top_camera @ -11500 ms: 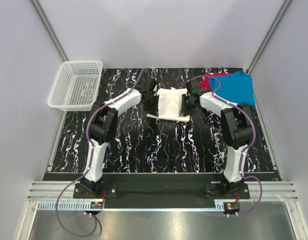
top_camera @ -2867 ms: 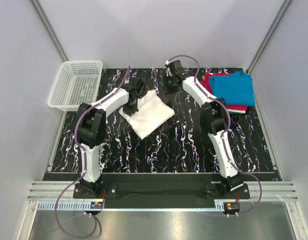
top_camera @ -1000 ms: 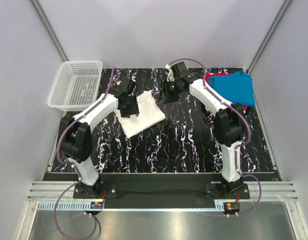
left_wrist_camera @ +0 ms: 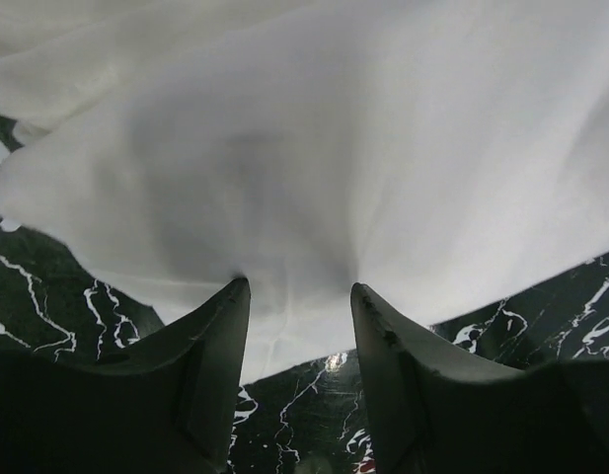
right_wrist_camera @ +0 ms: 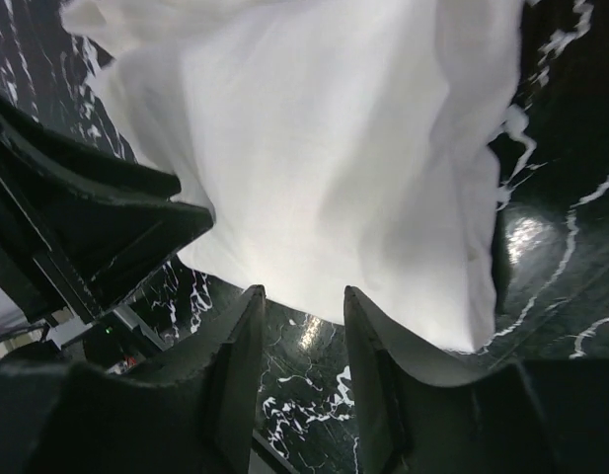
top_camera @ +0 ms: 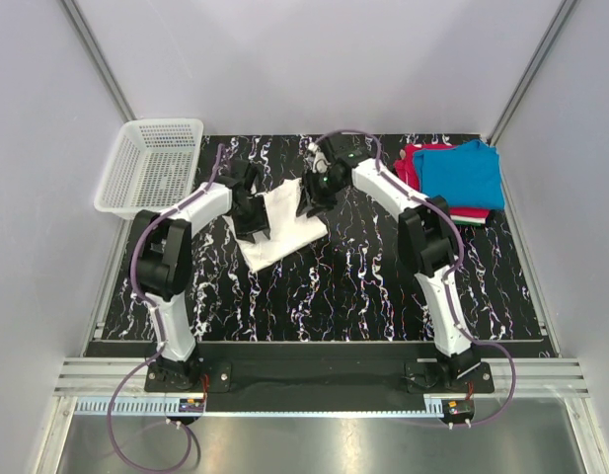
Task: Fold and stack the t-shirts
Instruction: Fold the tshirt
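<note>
Takes the white mesh basket (top_camera: 166, 122) as the fixed mark, lattice floor seen through the open top. Finds the folded white t-shirt (top_camera: 289, 235) to the right of the basket and a little nearer the arm bases, lying flat and skewed on the black marbled table (top_camera: 343, 286), plain white face up. Puts the left gripper (left_wrist_camera: 296, 296) on the shirt's basket-side edge, jaws parted about halfway, tips pressed to the cloth with creases fanning out from them; cannot tell whether any fold is pinched. Puts the right gripper (right_wrist_camera: 304, 296) at the shirt's edge away from the basket, jaws likewise partly apart, with marble seen between them and the cloth hem just reaching the tips. Finds the blue t-shirt (top_camera: 464, 173) far to the right of the basket, well apart from the white one, lying atop the red t-shirt (top_camera: 413, 163), with red peeking out along the basket-side and near edges.
</note>
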`<action>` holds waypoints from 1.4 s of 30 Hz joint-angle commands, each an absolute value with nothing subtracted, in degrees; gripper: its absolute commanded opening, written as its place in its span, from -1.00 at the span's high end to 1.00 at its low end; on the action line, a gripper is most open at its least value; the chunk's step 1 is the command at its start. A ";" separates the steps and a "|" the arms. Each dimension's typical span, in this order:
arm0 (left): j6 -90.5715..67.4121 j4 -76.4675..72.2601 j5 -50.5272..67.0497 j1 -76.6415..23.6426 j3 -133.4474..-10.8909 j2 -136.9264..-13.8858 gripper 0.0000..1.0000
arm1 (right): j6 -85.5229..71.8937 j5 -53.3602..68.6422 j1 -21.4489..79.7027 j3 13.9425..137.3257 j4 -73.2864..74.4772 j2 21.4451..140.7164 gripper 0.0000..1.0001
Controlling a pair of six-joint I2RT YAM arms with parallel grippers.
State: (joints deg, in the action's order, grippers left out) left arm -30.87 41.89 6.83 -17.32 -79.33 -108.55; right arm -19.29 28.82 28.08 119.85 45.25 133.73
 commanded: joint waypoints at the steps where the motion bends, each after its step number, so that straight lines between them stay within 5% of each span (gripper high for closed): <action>1: -30.06 42.01 7.22 -18.45 -83.05 -111.27 0.01 | -20.04 29.80 29.27 116.38 46.32 134.47 0.12; 7: -29.97 42.89 5.89 -19.77 -84.90 -113.46 0.02 | -19.60 26.11 29.53 112.85 46.93 134.82 0.24; 16: -27.42 48.08 0.62 -24.08 -89.74 -117.69 0.39 | -19.42 20.13 29.62 111.28 51.15 135.35 1.00; 23: -26.11 48.87 0.79 -26.28 -90.35 -119.26 0.82 | -19.77 16.88 29.71 106.88 51.77 132.37 1.00; 42: -19.08 48.25 1.39 -34.54 -83.16 -115.49 0.92 | -33.56 13.80 34.89 84.48 50.10 115.32 1.00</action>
State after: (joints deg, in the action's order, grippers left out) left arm -21.85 48.10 0.23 -33.36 -86.89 -117.64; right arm -27.90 16.47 33.43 88.97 48.64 120.77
